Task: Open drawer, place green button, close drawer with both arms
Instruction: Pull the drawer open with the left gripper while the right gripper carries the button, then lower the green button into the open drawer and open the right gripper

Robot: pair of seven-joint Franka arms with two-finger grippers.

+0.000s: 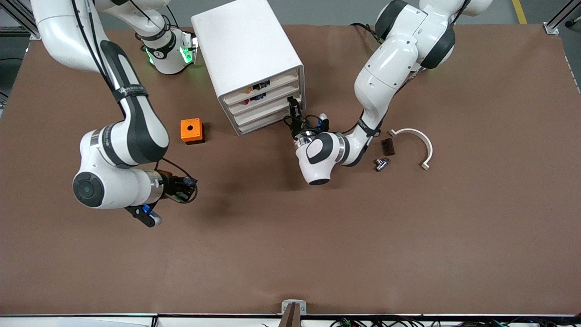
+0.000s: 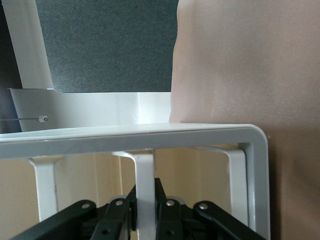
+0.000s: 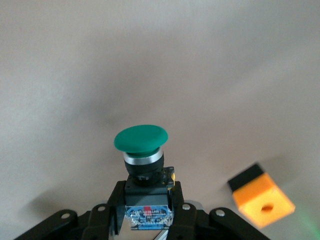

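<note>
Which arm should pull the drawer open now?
Left. The left gripper is already shut on a drawer handle of the white cabinet, while the right gripper is up over the table holding the button.

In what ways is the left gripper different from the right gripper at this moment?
The left gripper is at the white drawer cabinet, shut on a drawer handle; the right gripper is over the bare table, shut on the button. Both are shut.
</note>
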